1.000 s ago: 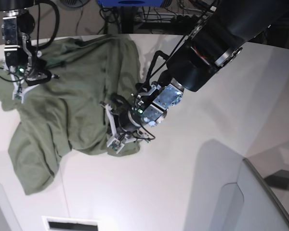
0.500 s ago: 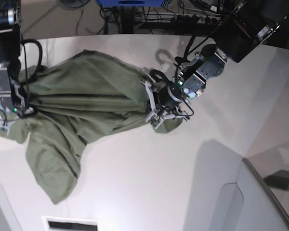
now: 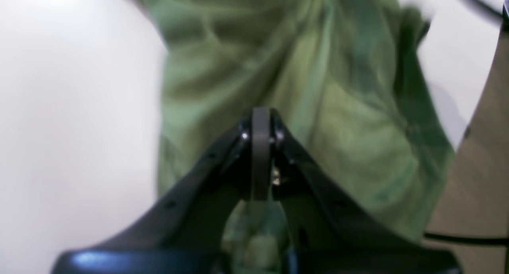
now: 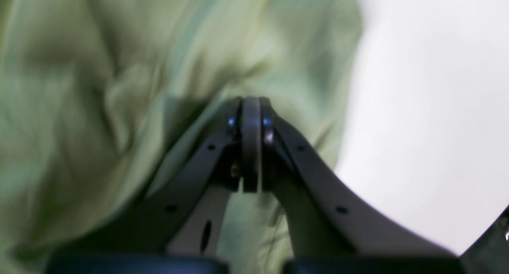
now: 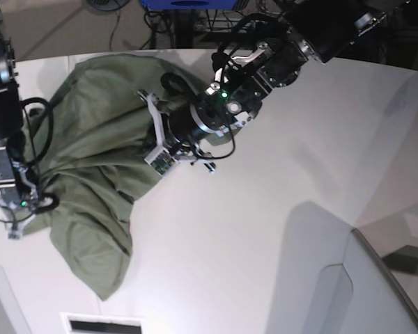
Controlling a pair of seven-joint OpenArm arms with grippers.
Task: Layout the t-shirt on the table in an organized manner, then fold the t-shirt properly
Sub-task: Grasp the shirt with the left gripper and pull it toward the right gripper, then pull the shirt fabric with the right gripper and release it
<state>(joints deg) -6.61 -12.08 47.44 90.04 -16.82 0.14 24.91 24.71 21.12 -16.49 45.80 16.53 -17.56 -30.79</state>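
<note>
since the earlier frames the t-shirt [image 5: 101, 174] has shifted rightward across the table [image 5: 285, 181], the left gripper [image 5: 155, 136] now sitting further left and higher. its jaws are pressing tight together, empty above the green cloth. the right gripper [image 5: 10, 223] is clamping fabric at the table's left edge, the shirt lying bunched between them.

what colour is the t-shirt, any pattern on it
Plain olive green, no pattern visible. The t-shirt shows best in the base view; both wrist views are blurred.
</note>
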